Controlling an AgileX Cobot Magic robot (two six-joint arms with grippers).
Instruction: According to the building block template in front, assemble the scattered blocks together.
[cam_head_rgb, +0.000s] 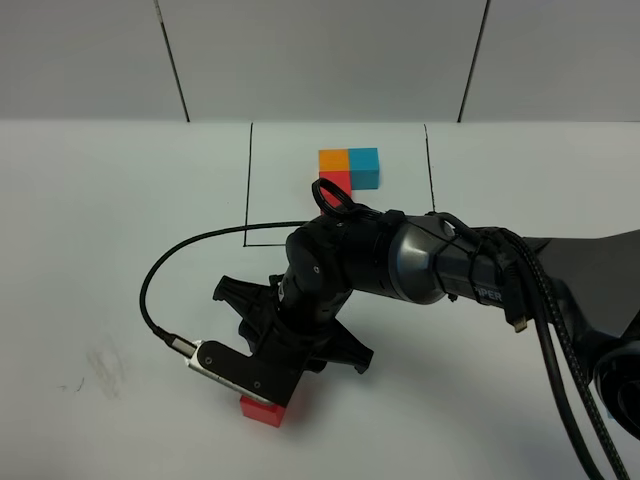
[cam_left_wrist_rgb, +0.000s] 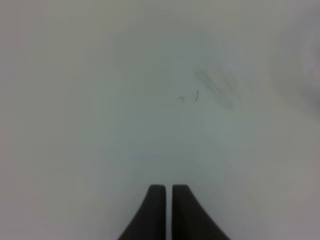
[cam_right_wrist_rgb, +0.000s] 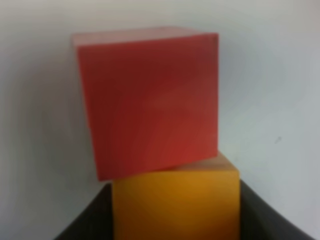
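Where the right arm reaches across the middle of the white table (cam_head_rgb: 90, 230), its right gripper (cam_right_wrist_rgb: 175, 221) stands low over the near left part of the surface, well apart from the building block template (cam_head_rgb: 349, 167). The jaws stand partly apart and clamp the orange cube (cam_right_wrist_rgb: 175, 202); a dark finger (cam_right_wrist_rgb: 86, 222) lies against each of its two sides in the wrist view. The red cube (cam_right_wrist_rgb: 147, 100) rests on the table directly against the orange cube. The two faces touch, but the red one is turned slightly out of line. From the high camera only the red cube (cam_head_rgb: 262, 411) shows, at the near edge of the gripper assembly. The orange cube is hidden under the wrist there.

The template sits at the far side of the table inside a black-line rectangle (cam_head_rgb: 248, 185). Its orange and cyan-blue cubes lie side by side, and its red cube joins the near face of the orange one. A cable loop on the arm partly covers that red cube.

The left gripper (cam_left_wrist_rgb: 169, 192) appears only in its own wrist view. Its jaws are pressed together, with nothing between them. It hangs over bare table marked by a faint grey smudge (cam_left_wrist_rgb: 215, 84). A black cable (cam_head_rgb: 152, 285) curves over the table to the left of the right arm.
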